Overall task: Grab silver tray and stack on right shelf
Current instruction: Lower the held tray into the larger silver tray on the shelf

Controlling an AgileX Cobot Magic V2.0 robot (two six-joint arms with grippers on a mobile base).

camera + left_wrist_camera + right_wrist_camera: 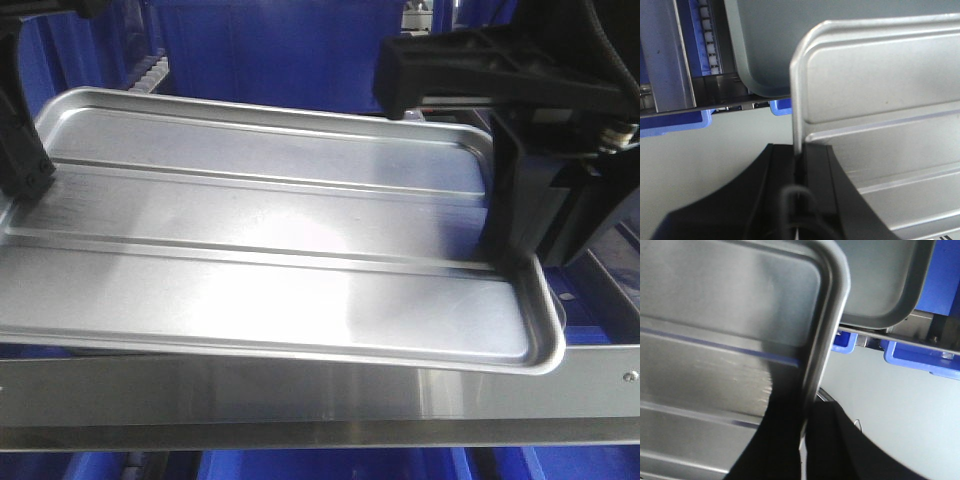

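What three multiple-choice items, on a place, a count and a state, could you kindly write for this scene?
1. Where is the tray? A on the floor; B over the shelf bar; C in a bin.
2. How many ridges cross its base? A one; B two; C four.
3. The left claw is: A open; B out of view; C shut on the tray's rim.
Answers: 1 B, it hangs above the bar; 2 B, two long ridges show; 3 C, the rim is clamped in it.
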